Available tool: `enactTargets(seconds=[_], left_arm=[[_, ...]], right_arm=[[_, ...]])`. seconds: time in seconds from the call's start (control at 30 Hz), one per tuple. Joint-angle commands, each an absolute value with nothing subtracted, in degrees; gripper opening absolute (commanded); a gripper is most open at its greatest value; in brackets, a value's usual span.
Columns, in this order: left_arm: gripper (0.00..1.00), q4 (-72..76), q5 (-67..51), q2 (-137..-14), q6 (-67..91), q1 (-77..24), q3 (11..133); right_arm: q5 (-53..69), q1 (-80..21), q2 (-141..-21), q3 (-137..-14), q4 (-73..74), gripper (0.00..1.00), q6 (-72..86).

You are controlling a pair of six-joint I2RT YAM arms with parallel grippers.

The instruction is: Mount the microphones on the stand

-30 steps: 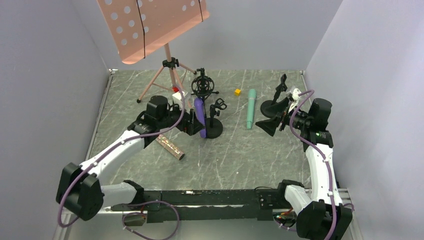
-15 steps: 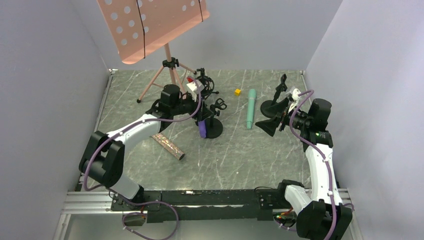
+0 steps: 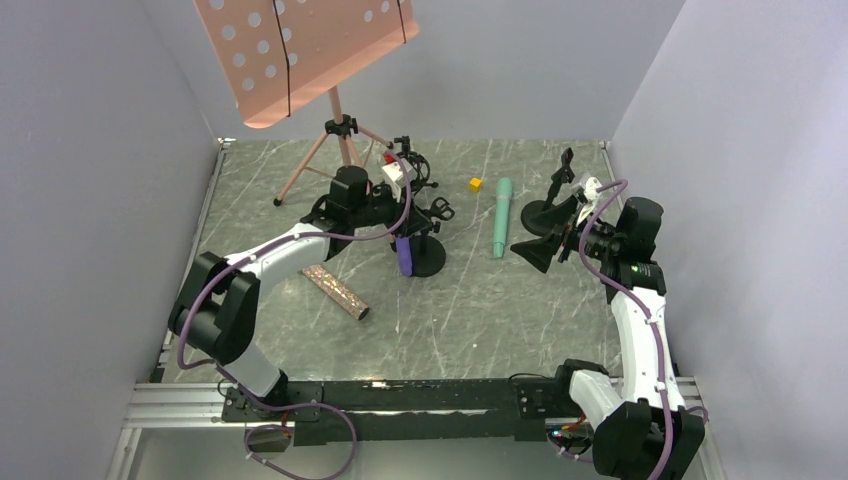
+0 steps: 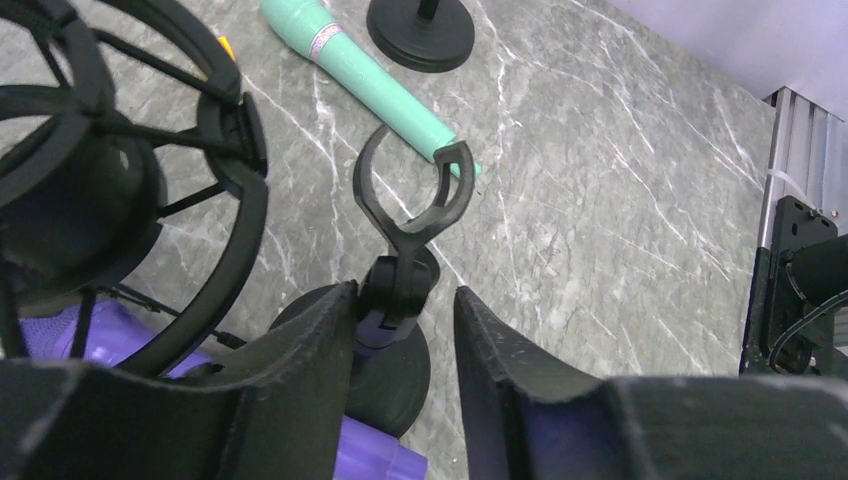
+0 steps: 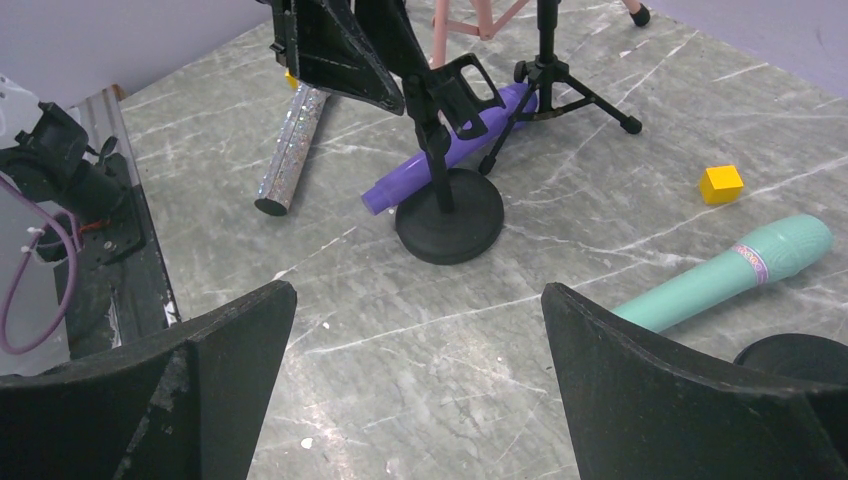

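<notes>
The purple microphone [image 3: 404,256] lies on the table against the round base of the small black clip stand [image 3: 428,260]. My left gripper [image 4: 405,292] hangs over that stand. Its jaws stand narrowly apart on either side of the joint under the empty clip [image 4: 410,190], the left finger touching it and a gap on the right. The mint-green microphone [image 3: 501,215] lies flat further right. At front left lies the glittery bronze microphone [image 3: 338,292]. My right gripper [image 5: 418,295] stands wide open over bare table, holding nothing.
A shock-mount tripod stand [image 3: 405,170] stands just behind my left gripper. A pink music stand [image 3: 300,50] fills the back left. A second black round-base stand [image 3: 548,212] sits by my right gripper. A yellow cube [image 3: 475,184] lies near the back.
My left arm has reached further back and right, from beside the purple microphone to above the clip stand, and its jaws have narrowed. The right arm has not moved.
</notes>
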State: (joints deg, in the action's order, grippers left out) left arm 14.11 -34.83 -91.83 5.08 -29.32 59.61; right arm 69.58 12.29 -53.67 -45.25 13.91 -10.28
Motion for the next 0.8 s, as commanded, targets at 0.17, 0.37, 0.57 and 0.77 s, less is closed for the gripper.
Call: enactTargets(seconds=[0.17,0.37,0.57,0.77], left_arm=[[0.37,17.6,-35.8,-91.9,3.1,-31.2,60.6],[0.33,17.7,-34.7,-92.4,3.6,-31.6,60.9],[0.35,16.7,-32.7,-92.8,3.6,-31.6,61.4],[0.37,16.3,-32.6,-93.6,3.7,-31.7,61.9]], right_arm=[[71.8,12.4,-53.7,-45.5,12.5,1.0,-10.9],[72.0,12.3,-53.9,-45.4,12.5,1.0,-11.1],[71.9,12.3,-53.8,-45.5,12.6,1.0,-11.2],[72.0,12.4,-53.9,-45.5,12.7,1.0,-11.3]])
